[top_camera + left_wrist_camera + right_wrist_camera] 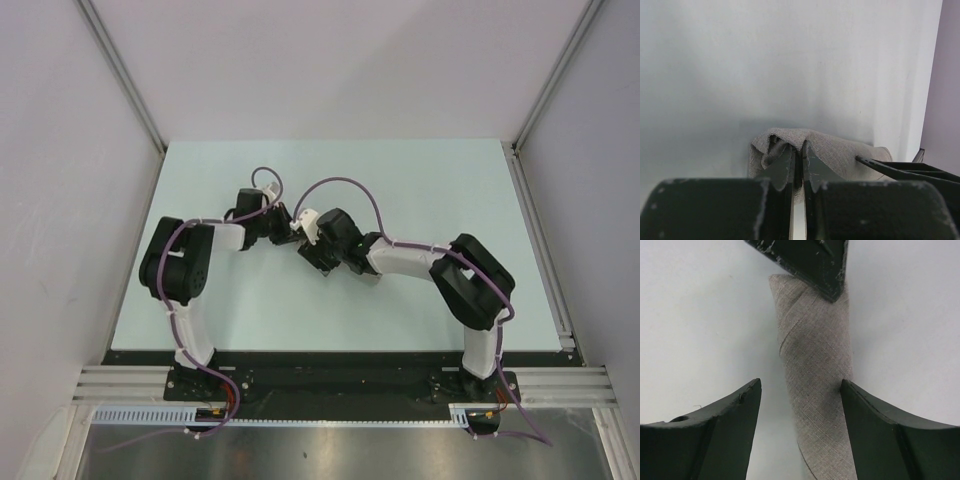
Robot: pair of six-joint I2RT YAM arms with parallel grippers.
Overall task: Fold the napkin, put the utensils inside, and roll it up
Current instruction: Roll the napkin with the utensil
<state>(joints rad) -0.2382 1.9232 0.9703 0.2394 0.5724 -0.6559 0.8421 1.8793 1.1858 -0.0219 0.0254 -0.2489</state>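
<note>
Right gripper (800,385) released astride the napkin (812,340) roll, left gripper (797,150) clenched on its left end; rolling seems done, I'd unclench gently.

We see a pale, blue-white table (420,190), smooth and matte, closed in by white panels (60,150) on its left, right and far sides. On it lies the napkin (815,370), a grey-beige woven cloth rolled into a tight tube, its outer edge winding slantwise around it. One end looks bunched; the rest lies on the bare surface. From overhead we cannot make it out.
</note>
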